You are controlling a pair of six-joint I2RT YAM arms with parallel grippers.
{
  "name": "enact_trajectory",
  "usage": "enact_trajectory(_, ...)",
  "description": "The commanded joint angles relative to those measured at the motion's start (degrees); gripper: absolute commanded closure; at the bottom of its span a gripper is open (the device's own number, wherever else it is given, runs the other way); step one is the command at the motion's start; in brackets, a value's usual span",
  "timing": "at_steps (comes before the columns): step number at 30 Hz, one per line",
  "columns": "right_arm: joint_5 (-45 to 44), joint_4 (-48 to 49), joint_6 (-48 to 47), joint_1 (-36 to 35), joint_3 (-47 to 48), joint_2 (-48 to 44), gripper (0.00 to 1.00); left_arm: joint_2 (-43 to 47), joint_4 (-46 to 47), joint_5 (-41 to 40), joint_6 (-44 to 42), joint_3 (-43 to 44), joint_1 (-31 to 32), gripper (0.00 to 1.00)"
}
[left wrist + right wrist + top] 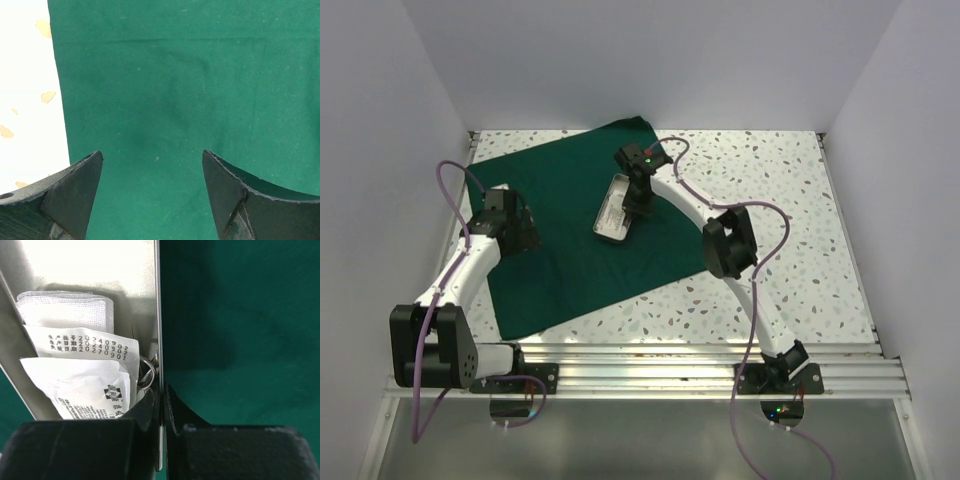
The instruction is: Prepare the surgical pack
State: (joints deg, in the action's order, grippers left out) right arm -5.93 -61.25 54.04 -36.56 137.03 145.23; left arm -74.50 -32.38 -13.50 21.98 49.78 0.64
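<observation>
Drape near-left half bare, passable; tray mid-cloth blocks (right arm arcs over its right side).

Table: white top w/ brown & grey flecks, evenly lit. Plain pale walls close it in at back, L & R. Ribbed metal rail runs along near edge.
</observation>
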Motion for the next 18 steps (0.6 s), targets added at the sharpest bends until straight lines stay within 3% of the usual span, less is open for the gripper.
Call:
enact_trajectory(1, 2.8, 0.4, 2.4, -0.9, 3.0, 1.1, 1.0, 1.6, 0.5, 0.7, 0.6, -0.5, -0.6, 0.15)
enact_trajectory(17, 5.1, -0.1, 3.3, -3.7, 5.4, 4.1, 1.0, 0.8, 1.1, 1.7, -0.4, -0.5, -0.6, 0.15)
enact_trajectory(18, 5.2, -0.1, 2.9, -3.8, 5.5, 4.1, 0.92, 0.8, 1.2, 1.7, -0.4, -0.5, -0.6, 0.15)
